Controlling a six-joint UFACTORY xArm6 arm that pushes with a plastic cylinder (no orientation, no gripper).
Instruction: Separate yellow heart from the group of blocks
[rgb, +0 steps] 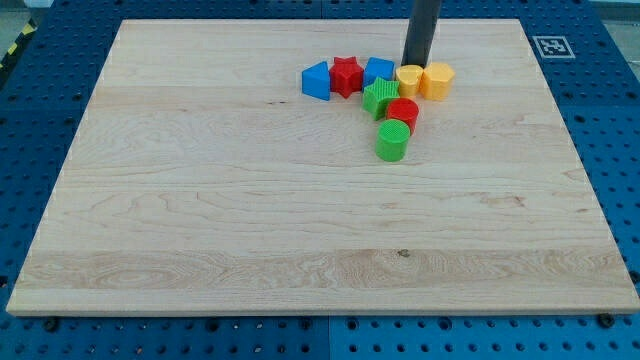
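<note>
Pale wooden board (200, 200) with visible grain sits on a blue perforated table (40, 100). Ribbed plastic blocks are clustered near the view's top: blue triangle (316, 80), red star (346, 75), blue block (379, 70), green star (379, 97), red cylinder (402, 113), green cylinder (393, 141). Yellow heart (409, 79) touches the yellow hexagon (437, 79) on its right. Smooth dark rod descends vertically; my tip (416, 64) moves just behind the yellow heart, touching or nearly so. No fingers; nothing held.
</note>
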